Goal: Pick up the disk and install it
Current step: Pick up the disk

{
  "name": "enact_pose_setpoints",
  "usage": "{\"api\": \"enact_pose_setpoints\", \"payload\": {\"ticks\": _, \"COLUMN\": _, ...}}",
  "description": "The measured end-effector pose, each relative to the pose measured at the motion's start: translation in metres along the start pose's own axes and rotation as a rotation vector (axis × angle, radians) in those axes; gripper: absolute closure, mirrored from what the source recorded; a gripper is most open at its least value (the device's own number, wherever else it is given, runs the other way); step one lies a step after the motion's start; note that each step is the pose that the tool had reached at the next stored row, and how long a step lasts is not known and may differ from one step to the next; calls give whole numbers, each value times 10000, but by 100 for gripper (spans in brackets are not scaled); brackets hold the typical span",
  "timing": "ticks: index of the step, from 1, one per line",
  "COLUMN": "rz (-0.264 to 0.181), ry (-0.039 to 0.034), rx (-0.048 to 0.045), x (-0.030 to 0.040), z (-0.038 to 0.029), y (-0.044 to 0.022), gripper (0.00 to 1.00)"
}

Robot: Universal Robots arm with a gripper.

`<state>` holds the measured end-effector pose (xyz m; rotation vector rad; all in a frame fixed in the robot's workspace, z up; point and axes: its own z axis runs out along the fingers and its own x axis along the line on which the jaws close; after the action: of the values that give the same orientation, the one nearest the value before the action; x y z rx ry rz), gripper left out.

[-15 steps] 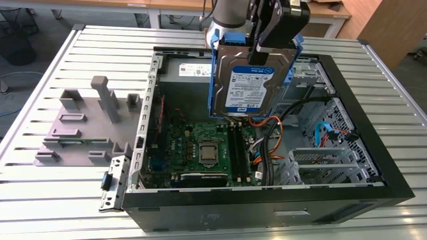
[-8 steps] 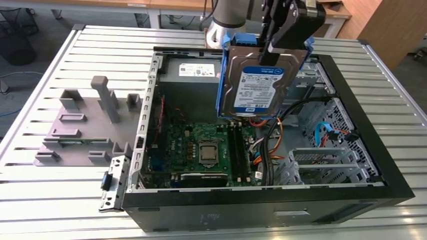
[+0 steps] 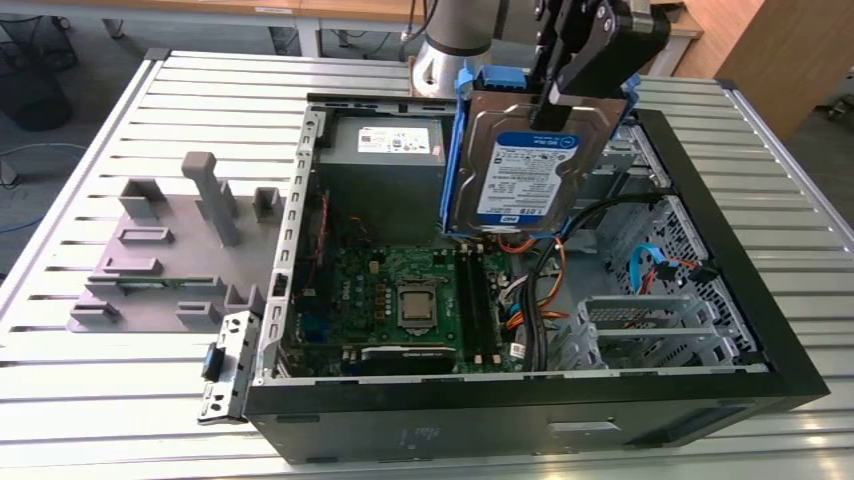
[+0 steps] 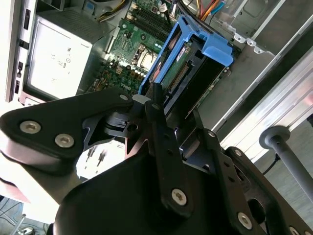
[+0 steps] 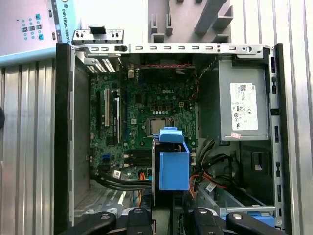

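Note:
The disk (image 3: 523, 170), a silver hard drive with a white-and-blue label in a bright blue caddy, hangs upright over the open computer case (image 3: 747, 300), above the motherboard (image 3: 407, 300). My gripper (image 3: 550, 112) is shut on its upper edge and holds it clear of the case floor. In the second wrist view the caddy (image 4: 193, 49) sticks out beyond the black fingers (image 4: 155, 105). In the first wrist view the caddy's blue end (image 5: 173, 169) sits over the board, and my gripper (image 5: 168, 215) is just behind it.
A grey power supply (image 3: 387, 145) fills the case's back corner. Cables (image 3: 541, 300) and a metal drive cage (image 3: 647, 325) lie toward the exterior view's right. A grey fixture (image 3: 167, 250) with upright posts stands on the slatted table (image 3: 80, 180) at the left.

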<state>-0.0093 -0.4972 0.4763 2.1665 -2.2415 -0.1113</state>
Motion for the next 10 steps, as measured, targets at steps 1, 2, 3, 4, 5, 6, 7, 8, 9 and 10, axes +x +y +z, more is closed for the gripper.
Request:
{"api": "enact_pose_setpoints", "payload": {"ticks": 1, "rz": 0, "ry": -2, "rx": 0, "x": 2, "z": -2, "y": -1, "gripper": 65}}
{"api": "enact_pose_setpoints", "payload": {"ticks": 2, "rz": -1, "ry": -1, "rx": -1, "x": 8, "z": -3, "y": -1, "gripper": 65}}
{"api": "enact_pose_setpoints", "payload": {"ticks": 3, "rz": -2, "ry": -1, "rx": -1, "x": 20, "z": -3, "y": -3, "gripper": 65}}
{"api": "enact_pose_setpoints", "payload": {"ticks": 4, "rz": -1, "ry": -1, "rx": -2, "x": 34, "z": -4, "y": -3, "gripper": 65}}
{"api": "enact_pose_setpoints", "payload": {"ticks": 5, "rz": 0, "ry": -2, "rx": -1, "x": 52, "z": -5, "y": -3, "gripper": 65}}
{"api": "enact_pose_setpoints", "payload": {"ticks": 6, "rz": -1, "ry": -1, "rx": -2, "x": 74, "z": -6, "y": -5, "gripper": 65}}
{"api": "enact_pose_setpoints", "payload": {"ticks": 7, "rz": 0, "ry": -2, "rx": -1, "x": 98, "z": -6, "y": -6, "gripper": 65}}
{"api": "enact_pose_setpoints", "payload": {"ticks": 8, "rz": 0, "ry": -2, "rx": -1, "x": 122, "z": -7, "y": -7, "gripper": 65}}
{"api": "enact_pose_setpoints", "payload": {"ticks": 9, "rz": 0, "ry": -1, "rx": -1, "x": 146, "z": -9, "y": -8, "gripper": 65}}
{"api": "enact_pose_setpoints", "payload": {"ticks": 10, "rz": -1, "ry": -1, "rx": -1, "x": 171, "z": -9, "y": -9, "gripper": 65}}
